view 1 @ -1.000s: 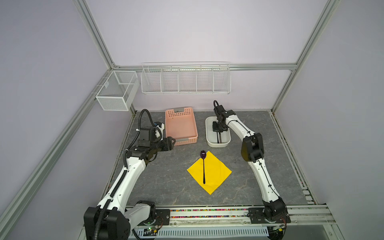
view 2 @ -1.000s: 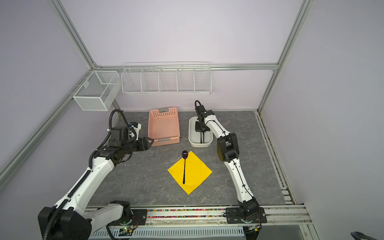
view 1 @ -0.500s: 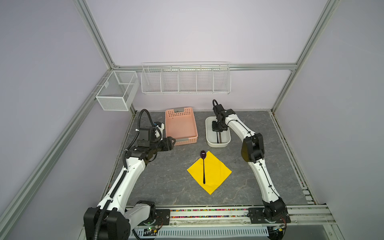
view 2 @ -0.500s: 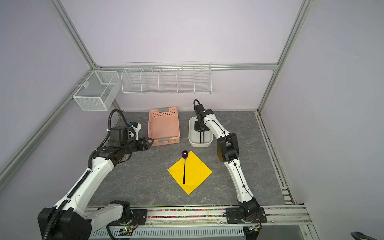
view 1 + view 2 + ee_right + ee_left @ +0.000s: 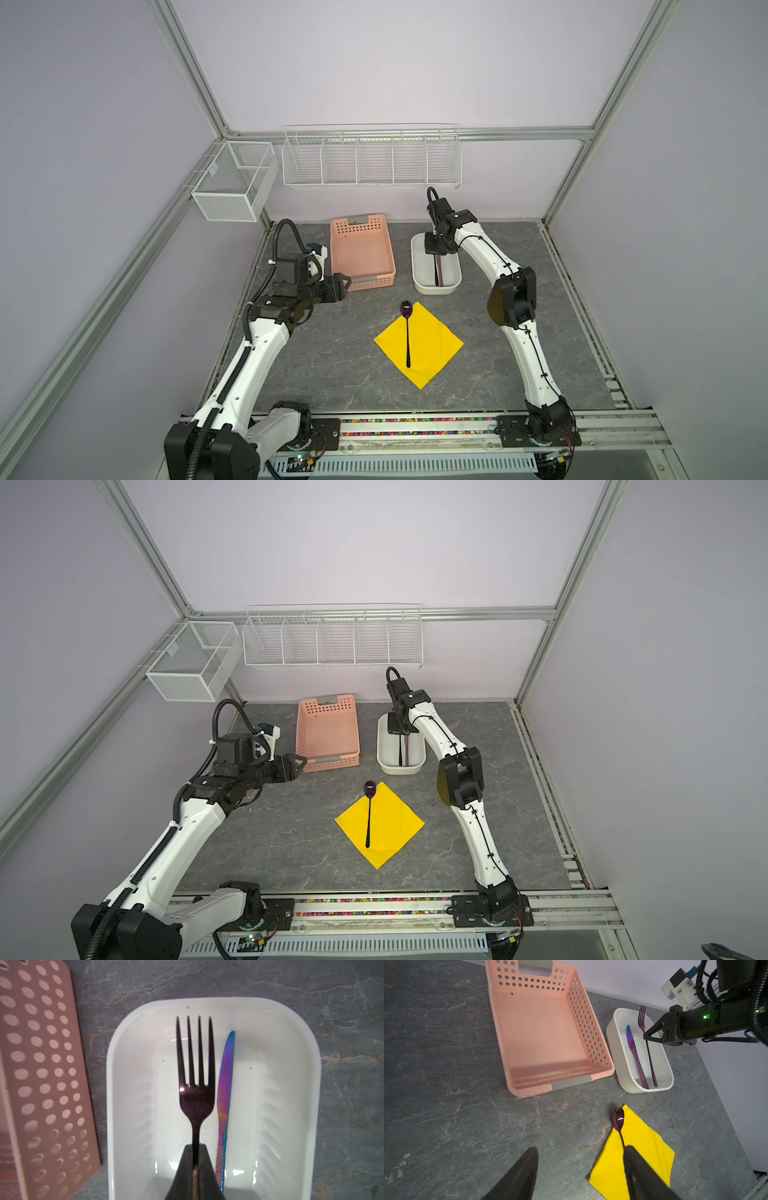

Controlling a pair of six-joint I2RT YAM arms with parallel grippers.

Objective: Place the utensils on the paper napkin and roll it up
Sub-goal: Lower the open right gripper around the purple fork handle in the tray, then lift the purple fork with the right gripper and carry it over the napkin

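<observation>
Right wrist view: the right tool (image 5: 195, 1151) is clamped tight on the neck of the fork (image 5: 196, 1101), just below the head; the tines point toward the far wall of the tub (image 5: 128, 1028).
Knife: the knife (image 5: 225, 1095) lies flat in the tub, just beside the fork, untouched.
Fork attitude: in the left wrist view the fork's head stands above the tub rim while its handle end is down inside, so it is tilted, head end up.
Change: in both top views the right wrist stands slightly higher than a second ago, and its grip is the same.
Unchanged: spoon, napkin and left arm hold their places.
Spoon: the spoon (image 5: 407, 332) lies along the napkin (image 5: 436, 345), handle on the paper, bowl past the far corner onto the counter (image 5: 332, 353).
Napkin: flat and unrolled, in the middle of the counter, near the tub.
Left tool: the left tool (image 5: 580, 1150) has its jaws well apart and holds nothing; it hovers over the counter beside the basket (image 5: 539, 1032).
Meaning: the lift of the fork appears to have begun; one utensil of three is placed, the fork is in hand, and the knife and the rolling remain.
Caution: held by the neck, the long handle may swing or catch the tub rim on the way out.
</observation>
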